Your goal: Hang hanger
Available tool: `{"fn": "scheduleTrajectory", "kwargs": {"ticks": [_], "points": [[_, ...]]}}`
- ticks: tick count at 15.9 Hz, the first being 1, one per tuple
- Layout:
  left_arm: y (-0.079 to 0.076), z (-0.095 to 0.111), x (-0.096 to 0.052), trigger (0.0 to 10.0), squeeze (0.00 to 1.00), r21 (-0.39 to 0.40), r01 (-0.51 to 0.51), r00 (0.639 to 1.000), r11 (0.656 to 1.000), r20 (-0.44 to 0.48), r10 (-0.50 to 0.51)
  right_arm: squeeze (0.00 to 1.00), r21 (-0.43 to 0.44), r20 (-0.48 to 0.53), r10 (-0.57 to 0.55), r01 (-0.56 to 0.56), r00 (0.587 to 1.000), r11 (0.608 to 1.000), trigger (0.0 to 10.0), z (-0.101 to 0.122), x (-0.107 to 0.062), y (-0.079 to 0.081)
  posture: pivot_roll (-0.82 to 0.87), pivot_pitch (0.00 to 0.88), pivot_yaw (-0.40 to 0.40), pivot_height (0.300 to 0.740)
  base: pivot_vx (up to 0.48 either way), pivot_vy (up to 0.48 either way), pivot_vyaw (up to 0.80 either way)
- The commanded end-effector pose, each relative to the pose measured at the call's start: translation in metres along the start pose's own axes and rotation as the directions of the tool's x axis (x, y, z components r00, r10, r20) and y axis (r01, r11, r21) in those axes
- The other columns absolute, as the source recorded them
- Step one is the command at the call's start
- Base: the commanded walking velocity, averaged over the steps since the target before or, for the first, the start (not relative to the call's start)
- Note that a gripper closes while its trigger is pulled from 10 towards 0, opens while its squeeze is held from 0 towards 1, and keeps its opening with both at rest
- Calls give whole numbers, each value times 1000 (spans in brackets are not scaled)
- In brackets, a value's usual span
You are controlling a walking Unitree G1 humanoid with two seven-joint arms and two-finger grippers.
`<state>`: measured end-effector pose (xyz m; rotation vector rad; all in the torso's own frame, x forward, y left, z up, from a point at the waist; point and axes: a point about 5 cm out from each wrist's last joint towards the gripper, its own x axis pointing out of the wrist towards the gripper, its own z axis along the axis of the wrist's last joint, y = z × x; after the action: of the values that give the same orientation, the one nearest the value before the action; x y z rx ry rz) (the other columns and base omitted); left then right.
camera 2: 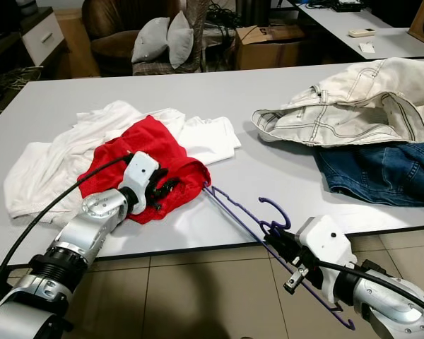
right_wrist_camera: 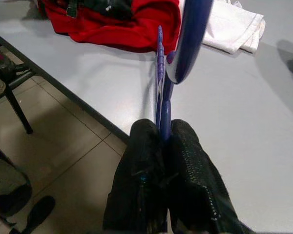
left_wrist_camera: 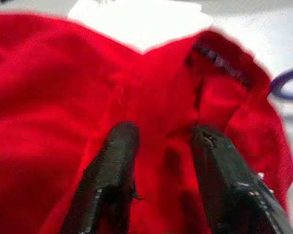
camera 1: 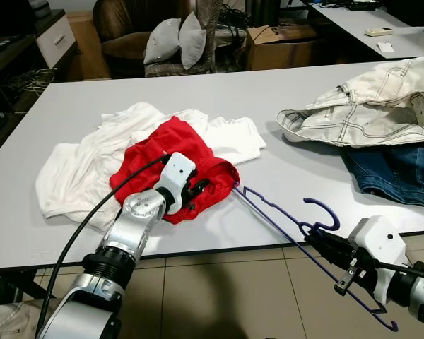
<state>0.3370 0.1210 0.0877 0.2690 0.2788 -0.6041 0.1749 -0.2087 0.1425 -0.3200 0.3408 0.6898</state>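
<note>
1. Bench (camera 1: 283, 92) runs wide and grey; its near edge crosses the head views just behind both arms, with tiled floor (camera 1: 219, 296) below it.
2. Open bench surface lies between the red shirt (camera 1: 175, 152) and the pale jeans (camera 1: 367, 106), and along the near edge by the hanger (camera 1: 283, 215).
3. White shirts (camera 1: 92, 162) spread under and beside the red shirt on the bench's left part. Blue jeans (camera 1: 392, 173) lie at the right, partly under the pale pair.
4. Hanger: purple, tilted. One end touches the red shirt's edge on the bench; the body slants out past the near edge, its far end hanging over the floor. Hook curls upward near the edge.
5. Right gripper (right_wrist_camera: 163, 141) is clamped on the hanger just below the hook, both fingers pressed against the thin bar, and sits at the bench's near edge.
6. Left gripper (left_wrist_camera: 161, 146) rests on the red shirt, fingers (left_wrist_camera: 115, 161) spread apart with red cloth between them. Hanger's near end lies just beside this gripper, not touching it.
</note>
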Motion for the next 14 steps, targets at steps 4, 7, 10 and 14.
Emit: {"fn": "scheduleTrajectory", "kwargs": {"ticks": [4,7,10,14], "points": [[5,-10,4,10000,0,104,-76,990,992,-114,88,0,-6,-9,-14,14,1000,1000,10000,-1,-3,-4,-233,0,79,740,0,0,0],[6,-9,6,8471,0,116,-75,988,990,-124,90,0,-5,-9,-13,13,1000,1000,10000,-1,-4,-2,-234,0,78,740,0,0,0],[5,-8,7,0,0,105,-62,991,993,-115,74,0,-8,-10,-17,17,1000,1000,10000,-1,-4,-3,-234,0,82,740,0,0,0],[5,-7,7,0,0,93,-63,992,994,-106,73,0,-8,-8,-25,24,1000,1000,10000,-2,-3,-3,-238,0,88,740,0,0,0]]}}
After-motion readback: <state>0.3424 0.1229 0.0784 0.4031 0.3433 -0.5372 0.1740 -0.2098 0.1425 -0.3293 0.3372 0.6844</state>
